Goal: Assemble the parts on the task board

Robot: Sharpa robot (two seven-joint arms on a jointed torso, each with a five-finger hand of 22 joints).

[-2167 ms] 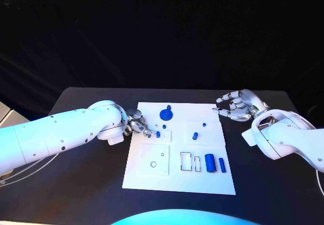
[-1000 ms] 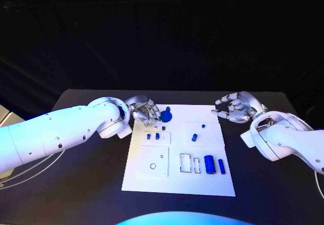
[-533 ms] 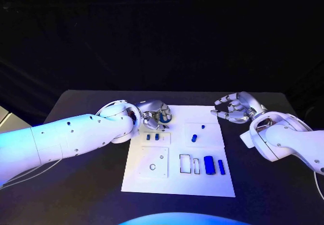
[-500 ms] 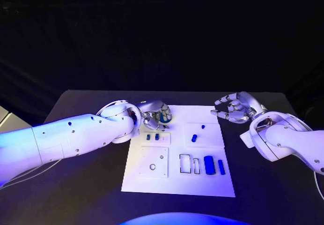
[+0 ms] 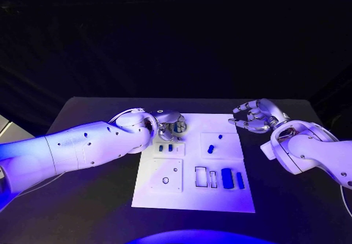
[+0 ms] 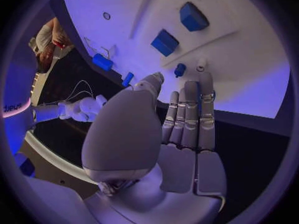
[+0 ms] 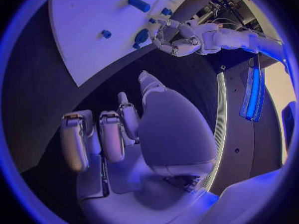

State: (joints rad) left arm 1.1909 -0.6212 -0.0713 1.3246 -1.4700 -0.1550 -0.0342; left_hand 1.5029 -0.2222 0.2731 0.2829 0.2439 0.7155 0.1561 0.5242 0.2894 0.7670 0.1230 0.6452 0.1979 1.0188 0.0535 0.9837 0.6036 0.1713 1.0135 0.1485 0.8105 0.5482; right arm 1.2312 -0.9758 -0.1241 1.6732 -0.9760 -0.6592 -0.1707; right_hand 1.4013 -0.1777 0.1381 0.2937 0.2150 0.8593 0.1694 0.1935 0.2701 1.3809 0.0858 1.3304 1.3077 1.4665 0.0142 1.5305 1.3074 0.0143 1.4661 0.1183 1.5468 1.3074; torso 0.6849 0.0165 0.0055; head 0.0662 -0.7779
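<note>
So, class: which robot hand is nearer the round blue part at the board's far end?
Left. The left robot hand is right at the round blue part; the right robot hand hovers off the board's far right corner.

The left hand (image 5: 172, 128) covers the round blue part (image 5: 178, 129) at the far edge of the task board (image 5: 192, 198), so only a small piece of that part is visible. If the fingers (image 6: 190, 115) touch it is not clear. The left arm hides the board's left edge near the hand.
</note>
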